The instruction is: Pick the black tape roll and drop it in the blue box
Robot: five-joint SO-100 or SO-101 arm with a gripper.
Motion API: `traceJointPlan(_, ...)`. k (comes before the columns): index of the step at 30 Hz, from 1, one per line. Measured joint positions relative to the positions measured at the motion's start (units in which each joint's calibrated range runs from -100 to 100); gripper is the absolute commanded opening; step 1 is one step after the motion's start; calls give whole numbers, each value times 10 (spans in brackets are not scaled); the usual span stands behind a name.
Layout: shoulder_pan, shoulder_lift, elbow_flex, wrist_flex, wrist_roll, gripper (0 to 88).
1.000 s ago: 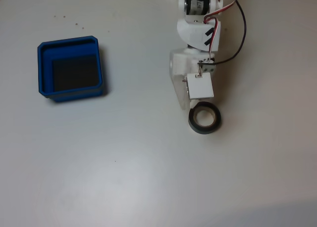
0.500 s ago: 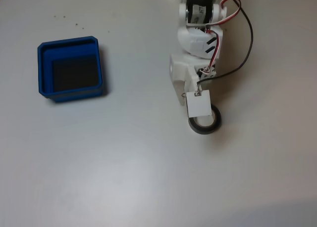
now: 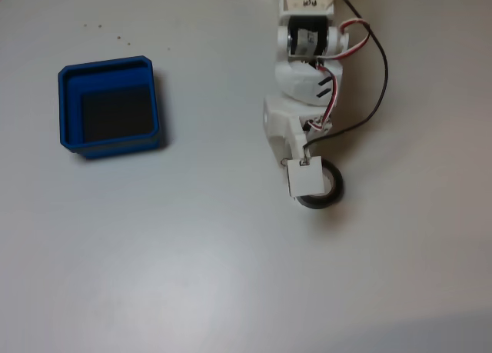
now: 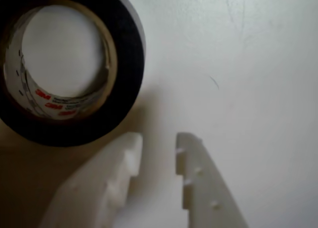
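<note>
since a second ago the arm has been lowered further over the black tape roll [image 3: 332,190], flat on the white table [image 3: 192,253]. the gripper [image 4: 158,143] is seen slightly parted, empty, beside it. the blue box [image 3: 110,107] lies well apart.

Occlusions and frame cut-offs
Fixed view: the arm's white camera plate [image 3: 304,178] covers the black tape roll's [image 3: 332,188] left part. Wrist view: the roll's [image 4: 124,64] top and left are cropped.
</note>
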Motion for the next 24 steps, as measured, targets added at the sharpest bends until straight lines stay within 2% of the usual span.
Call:
traceJointPlan(16,-17,3,0,0,0,18)
traceJointPlan(24,-39,3,0,0,0,108)
